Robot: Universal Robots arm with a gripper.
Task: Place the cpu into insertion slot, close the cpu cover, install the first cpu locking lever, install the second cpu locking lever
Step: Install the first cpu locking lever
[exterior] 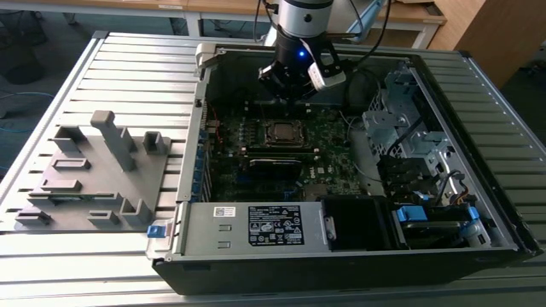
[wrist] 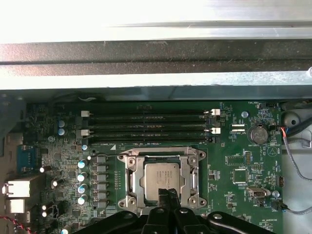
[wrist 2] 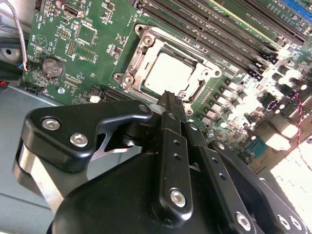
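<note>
The cpu (wrist 2: 173, 73), a small square chip with a pale metal top, lies flat inside the insertion slot (wrist 2: 127, 80) on the green motherboard (exterior: 256, 176). The cpu cover (wrist: 131, 178), a silver frame with a cut-out middle, lies down around it. My gripper (wrist 2: 168, 99) hovers just over the edge of the socket, its black fingertips together and nothing between them. In the exterior view the gripper (exterior: 295, 97) hangs inside the open case, above the cpu (exterior: 280, 132) and a little towards the far side. How the locking levers stand cannot be made out.
The open computer case (exterior: 198, 128) lies on a slatted metal table. Long black memory slots (wrist: 146, 129) run beside the socket. A power supply (exterior: 256, 224) fills the near side, and a drive cage (exterior: 397, 121) with cables stands at the exterior view's right. A grey fixture (exterior: 94, 173) sits at its left.
</note>
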